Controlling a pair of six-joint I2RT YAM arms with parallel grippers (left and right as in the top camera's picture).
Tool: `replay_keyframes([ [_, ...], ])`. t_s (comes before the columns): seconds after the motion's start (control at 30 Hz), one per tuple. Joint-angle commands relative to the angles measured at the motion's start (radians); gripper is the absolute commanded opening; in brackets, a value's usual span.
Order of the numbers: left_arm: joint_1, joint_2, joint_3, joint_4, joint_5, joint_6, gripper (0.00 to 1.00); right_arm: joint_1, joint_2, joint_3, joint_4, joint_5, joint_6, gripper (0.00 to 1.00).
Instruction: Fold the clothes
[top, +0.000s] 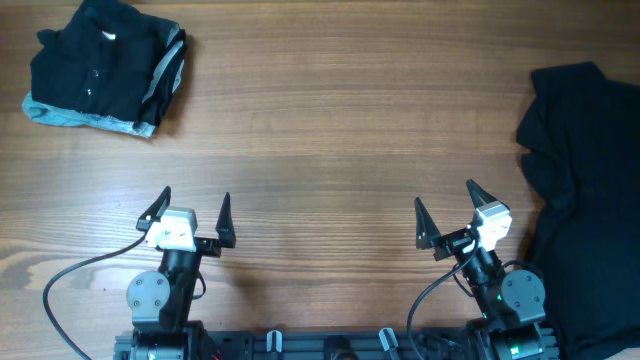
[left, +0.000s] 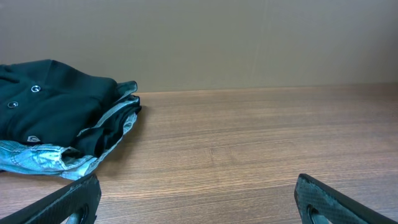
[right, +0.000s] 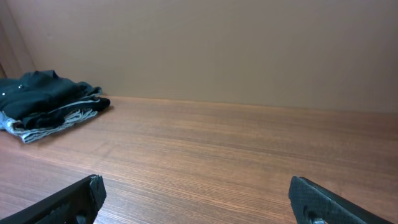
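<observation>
A folded stack of black shirts (top: 105, 68) with a light grey-blue edge lies at the far left corner of the wooden table (top: 340, 130); it also shows in the left wrist view (left: 59, 118) and the right wrist view (right: 50, 106). A loose, unfolded black shirt (top: 590, 190) lies crumpled along the right edge. My left gripper (top: 192, 213) is open and empty near the front left; its fingertips show in the left wrist view (left: 199, 200). My right gripper (top: 446, 208) is open and empty near the front right, just left of the loose shirt; its fingertips show in the right wrist view (right: 198, 200).
A plain beige wall (left: 249, 43) stands behind the table's far edge. Black cables run from both grippers back to the front edge.
</observation>
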Motion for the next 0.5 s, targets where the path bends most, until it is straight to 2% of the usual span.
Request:
replay_keyframes([
  [0.0, 0.003, -0.006, -0.004, -0.005, 0.005, -0.010, 1.00, -0.004, 0.005, -0.001, 0.002, -0.005, 0.005, 1.00],
  [0.47, 0.003, -0.006, -0.004, 0.002, 0.006, -0.010, 1.00, -0.004, 0.005, -0.001, 0.003, 0.006, 0.005, 1.00],
])
